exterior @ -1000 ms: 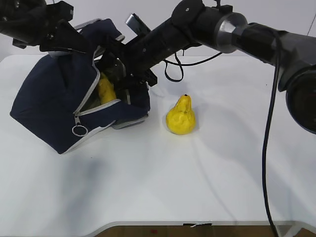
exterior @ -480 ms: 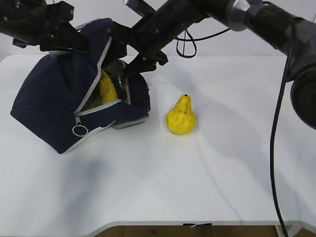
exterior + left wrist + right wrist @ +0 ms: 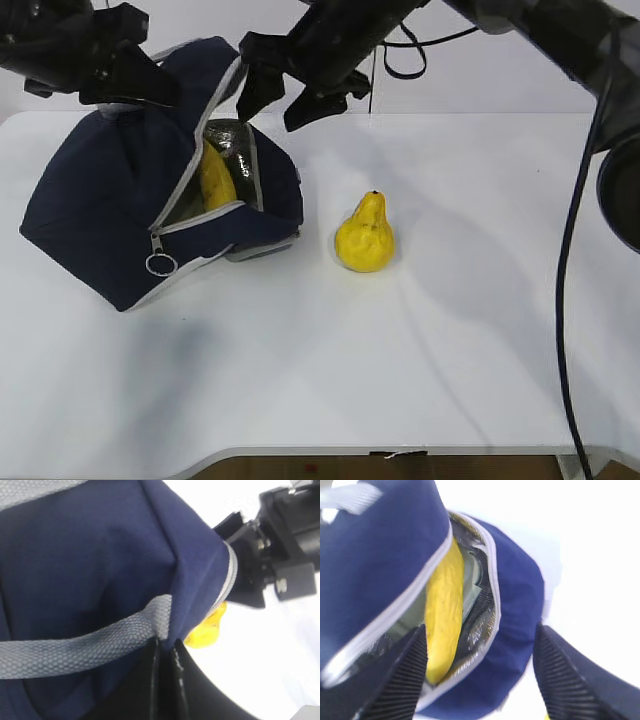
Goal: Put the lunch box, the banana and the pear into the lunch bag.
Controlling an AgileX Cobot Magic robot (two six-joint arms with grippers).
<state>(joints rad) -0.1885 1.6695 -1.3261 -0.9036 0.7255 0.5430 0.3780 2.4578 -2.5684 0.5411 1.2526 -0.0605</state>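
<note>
The navy lunch bag (image 3: pixel 100 210) lies tilted on the table's left with its zipper mouth open to the right. The banana (image 3: pixel 214 180) stands inside the mouth and also shows in the right wrist view (image 3: pixel 445 610). A pale green-grey surface (image 3: pixel 471 582) beside it looks like the lunch box, mostly hidden. The pear (image 3: pixel 365 237) stands upright on the table, right of the bag. My right gripper (image 3: pixel 278 100) hangs open and empty just above the bag's mouth (image 3: pixel 481 630). My left gripper (image 3: pixel 125 85) is shut on the bag's top edge by the grey strap (image 3: pixel 165 647), holding it up.
The bag's zipper pull ring (image 3: pixel 160 264) hangs at the front of the bag. White table (image 3: pixel 400 350) stretches to the front and right of the pear. A black cable (image 3: pixel 575 300) hangs down at the far right.
My right gripper has drawn up and out of the bag's mouth, open and empty. The banana stays inside the bag. The left gripper and the pear have not moved.
</note>
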